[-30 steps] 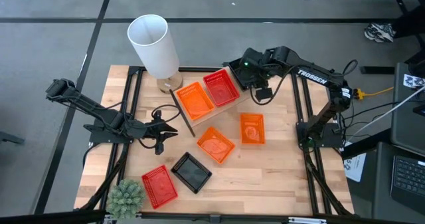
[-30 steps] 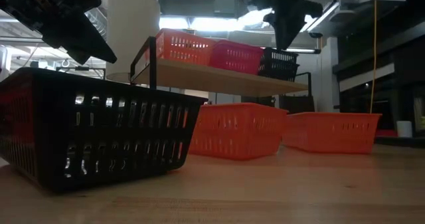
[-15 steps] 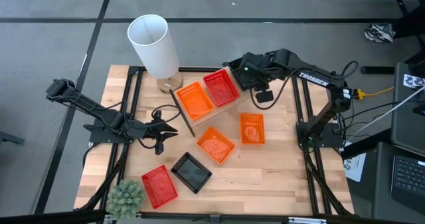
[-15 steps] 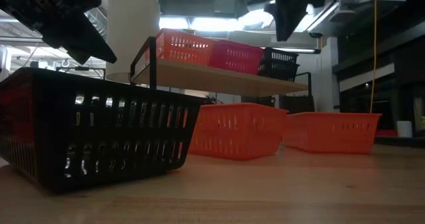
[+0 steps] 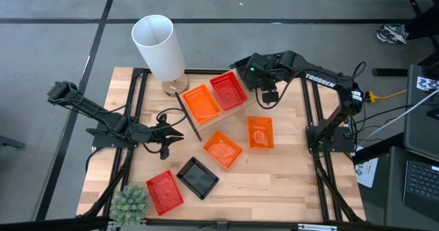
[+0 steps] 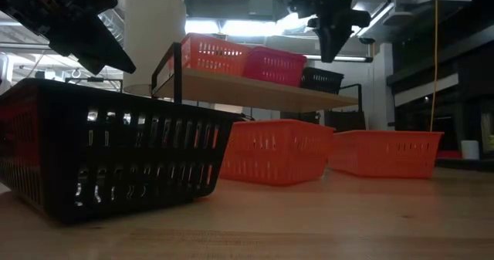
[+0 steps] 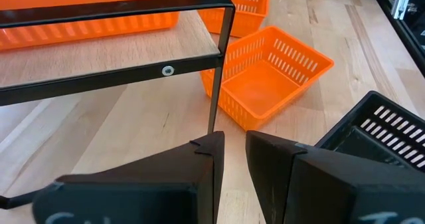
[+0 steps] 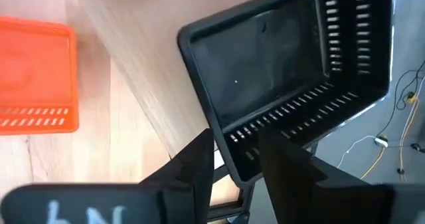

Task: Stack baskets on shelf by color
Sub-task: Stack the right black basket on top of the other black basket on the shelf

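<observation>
In front of the shelf (image 6: 255, 92) the left gripper (image 7: 235, 159) waits, fingers a slit apart, empty. On the shelf's end the black basket (image 6: 322, 79) sits beside the red basket (image 6: 274, 65). The right gripper (image 6: 330, 53) is right at the black basket's rim, fingers parted and empty, so I'd say black's stack is begun.

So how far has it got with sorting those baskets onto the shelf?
Just started. The shelf holds an orange basket, a red basket and a black basket side by side. The right gripper hovers open right at the black one's rim; the left gripper waits by the shelf's other end. Still on the table: two loose orange baskets, a loose black basket and a loose red basket, to stack by colour.
</observation>
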